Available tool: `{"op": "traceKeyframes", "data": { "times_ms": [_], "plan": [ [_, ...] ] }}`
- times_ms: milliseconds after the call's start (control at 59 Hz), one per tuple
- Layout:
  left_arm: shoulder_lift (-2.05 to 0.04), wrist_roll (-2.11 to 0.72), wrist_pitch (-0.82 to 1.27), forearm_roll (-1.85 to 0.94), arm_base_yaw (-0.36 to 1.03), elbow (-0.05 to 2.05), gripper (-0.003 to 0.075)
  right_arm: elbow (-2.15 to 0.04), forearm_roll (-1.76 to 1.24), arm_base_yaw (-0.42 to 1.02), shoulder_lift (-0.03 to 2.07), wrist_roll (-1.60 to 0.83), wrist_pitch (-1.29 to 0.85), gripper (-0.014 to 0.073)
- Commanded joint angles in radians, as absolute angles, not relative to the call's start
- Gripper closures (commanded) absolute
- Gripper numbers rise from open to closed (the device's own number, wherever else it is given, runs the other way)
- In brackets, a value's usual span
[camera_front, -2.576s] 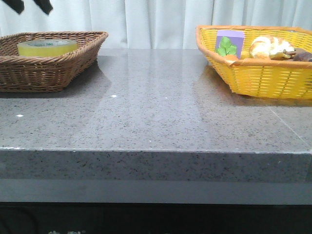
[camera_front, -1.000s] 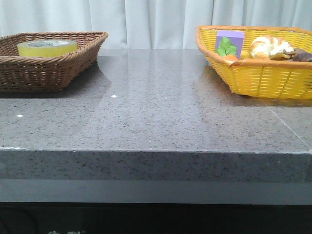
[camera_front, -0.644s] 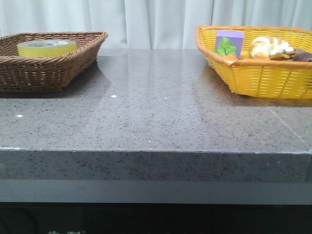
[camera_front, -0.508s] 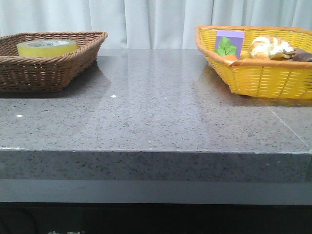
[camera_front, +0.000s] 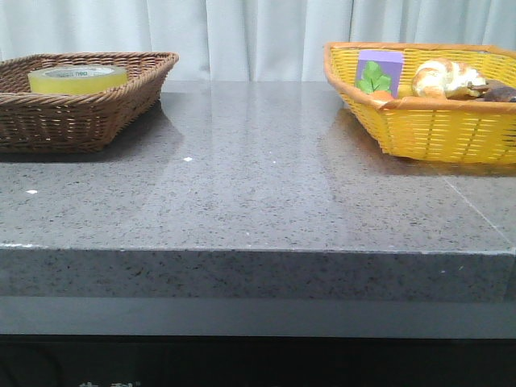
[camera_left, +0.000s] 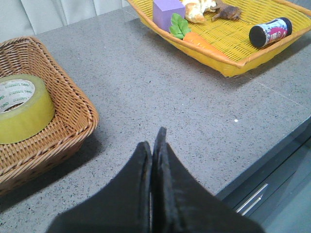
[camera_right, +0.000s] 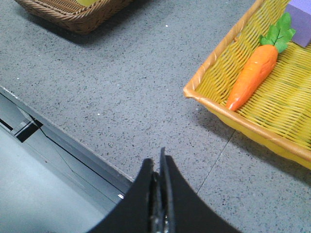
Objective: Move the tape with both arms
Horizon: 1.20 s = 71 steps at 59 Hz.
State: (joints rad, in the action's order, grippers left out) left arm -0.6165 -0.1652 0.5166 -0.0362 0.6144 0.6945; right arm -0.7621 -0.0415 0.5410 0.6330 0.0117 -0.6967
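Note:
The yellow tape roll (camera_front: pixel 77 78) lies flat in the brown wicker basket (camera_front: pixel 97 113) at the table's back left. It also shows in the left wrist view (camera_left: pixel 22 109), in the same basket (camera_left: pixel 73 124). My left gripper (camera_left: pixel 154 141) is shut and empty, above the grey table's front part, well away from the tape. My right gripper (camera_right: pixel 158 162) is shut and empty, above the table's front edge, near the yellow basket (camera_right: pixel 233 116). Neither gripper shows in the front view.
The yellow basket (camera_front: pixel 435 129) at the back right holds a purple block (camera_front: pixel 379 68), a toy carrot (camera_right: pixel 255 73), a bread-like item (camera_front: pixel 443 76) and a small dark can (camera_left: pixel 269 31). The table's front edge (camera_right: pixel 63 141) drops off below my right gripper.
Black gripper tips seen at the top left of the front view 2.6 s ago have left that view. The tape and baskets have not moved.

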Motion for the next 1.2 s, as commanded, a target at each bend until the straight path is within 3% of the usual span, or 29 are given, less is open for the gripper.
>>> {"op": "traceKeyframes", "data": {
  "times_ms": [0,169,678,864,1186],
  "plan": [
    [-0.620,-0.163,0.437,-0.047,0.621,0.721,0.0741,-0.787,-0.044,0.538,0.630,0.011,-0.637,0.0709],
    [-0.536,-0.163,0.377,-0.044,0.602,0.650,0.0741,-0.787,-0.044,0.538,0.630,0.011,-0.637,0.0709],
    [0.012,-0.163,0.090,-0.176,0.164,0.111,0.0741,-0.787,-0.044,0.538,0.630,0.011,-0.637,0.0709],
    [0.024,-0.163,-0.041,-0.278,0.104,-0.013,0.0741,-0.787,-0.044,0.538,0.630,0.011,-0.638,0.0709],
    [0.021,-0.163,-0.028,-0.275,0.095,-0.010,0.0741,-0.787,-0.044,0.538,0.632,0.011,-0.637,0.0709]
  ]
}}
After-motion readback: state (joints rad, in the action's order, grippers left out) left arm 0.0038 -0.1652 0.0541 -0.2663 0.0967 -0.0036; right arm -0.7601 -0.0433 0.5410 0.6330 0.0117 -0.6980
